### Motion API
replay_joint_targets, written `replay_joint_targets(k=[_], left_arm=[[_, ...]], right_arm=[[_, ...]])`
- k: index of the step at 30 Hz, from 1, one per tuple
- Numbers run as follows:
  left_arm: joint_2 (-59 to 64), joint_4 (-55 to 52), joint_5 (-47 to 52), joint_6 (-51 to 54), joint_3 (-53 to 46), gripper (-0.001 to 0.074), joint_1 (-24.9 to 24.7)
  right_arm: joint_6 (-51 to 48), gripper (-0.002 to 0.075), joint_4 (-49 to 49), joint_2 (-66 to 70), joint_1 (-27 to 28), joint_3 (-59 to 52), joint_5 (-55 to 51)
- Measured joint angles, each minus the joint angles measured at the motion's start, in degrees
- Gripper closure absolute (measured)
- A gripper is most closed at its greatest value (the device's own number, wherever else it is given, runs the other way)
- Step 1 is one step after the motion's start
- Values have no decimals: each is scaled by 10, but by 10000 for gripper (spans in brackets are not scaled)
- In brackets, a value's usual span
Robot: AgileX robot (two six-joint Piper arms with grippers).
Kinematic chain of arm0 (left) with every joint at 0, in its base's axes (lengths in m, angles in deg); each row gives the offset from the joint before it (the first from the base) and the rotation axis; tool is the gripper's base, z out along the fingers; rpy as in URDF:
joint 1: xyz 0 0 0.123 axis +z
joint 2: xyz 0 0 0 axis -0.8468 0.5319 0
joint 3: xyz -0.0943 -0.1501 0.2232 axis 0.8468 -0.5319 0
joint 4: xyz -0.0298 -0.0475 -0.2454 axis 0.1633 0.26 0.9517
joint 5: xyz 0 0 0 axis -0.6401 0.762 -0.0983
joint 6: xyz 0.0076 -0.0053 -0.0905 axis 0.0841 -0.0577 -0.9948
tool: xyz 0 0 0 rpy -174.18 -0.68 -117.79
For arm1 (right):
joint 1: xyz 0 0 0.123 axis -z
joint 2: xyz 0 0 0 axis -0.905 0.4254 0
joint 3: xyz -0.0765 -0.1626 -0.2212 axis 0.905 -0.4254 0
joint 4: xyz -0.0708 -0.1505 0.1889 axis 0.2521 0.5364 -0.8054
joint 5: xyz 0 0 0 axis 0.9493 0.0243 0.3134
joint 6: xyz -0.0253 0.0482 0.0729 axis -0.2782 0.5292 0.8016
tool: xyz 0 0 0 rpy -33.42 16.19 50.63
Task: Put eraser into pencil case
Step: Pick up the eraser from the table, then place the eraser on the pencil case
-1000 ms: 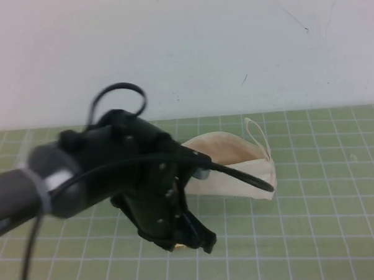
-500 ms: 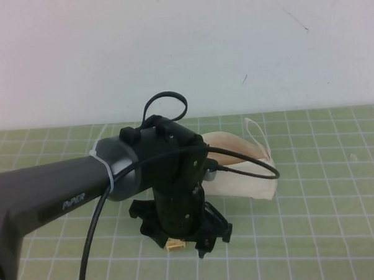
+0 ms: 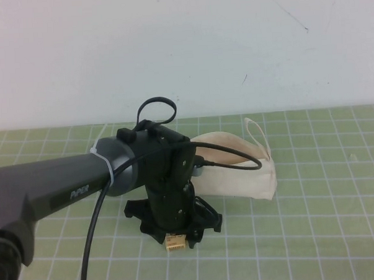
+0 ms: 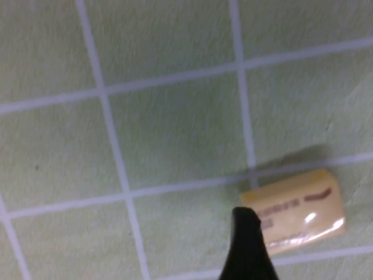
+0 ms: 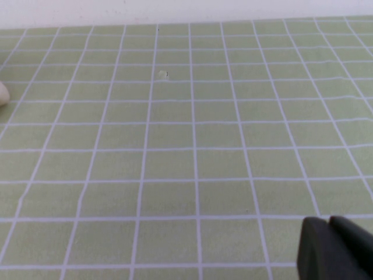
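Note:
The eraser [image 3: 175,241], a small tan block with dark print, lies on the green grid mat near the front. It also shows in the left wrist view [image 4: 297,211]. My left gripper [image 3: 174,230] points straight down over it, jaws open on either side of it. One black fingertip [image 4: 247,239] overlaps the eraser's edge. The cream pencil case [image 3: 238,170] lies just behind the gripper, its mouth partly hidden by the arm and its loop strap [image 3: 259,137] at the far right end. My right gripper [image 5: 335,248] is shut and empty, well above bare mat, and is out of the high view.
The green grid mat [image 3: 327,220] runs back to a white wall [image 3: 232,45]. A black cable [image 3: 231,160] loops from the left wrist over the pencil case. A cream edge [image 5: 2,93] shows at the side of the right wrist view.
My left arm has turned and shifted slightly left, and its gripper has settled down around the eraser. The pencil case has not moved.

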Motion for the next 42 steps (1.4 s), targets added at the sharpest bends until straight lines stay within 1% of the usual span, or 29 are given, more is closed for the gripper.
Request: replay_joint_targets(k=[10,12,14,16,18,19,25,32,36,42], left_arm=[[22,-4,-5,-4,0,328,3],[24,-1,-6,-6,0,346,3],[24,2,-6,-7,1,402,3],[24,1,-5,-8,1,489,3],[24,0,-1,-5,2,604,3],[24,0,0,-1,2,636,3],[-11,0,12,18,2,639,3],[-133,36,12,67,10,639,3],[-176,38,-39,76,46,639,3],[-152,31,-149,90,75,639,3]], right_arm=[[0,727,0,0,0,0,0],[0,727,0,0,0,0,0],[0,727,0,0,0,0,0],[0,727,0,0,0,0,0],[0,727,0,0,0,0,0],[0,727,0,0,0,0,0],[0,727,0,0,0,0,0],[0,727,0,0,0,0,0],[0,727,0,0,0,0,0],[0,727,0,0,0,0,0]])
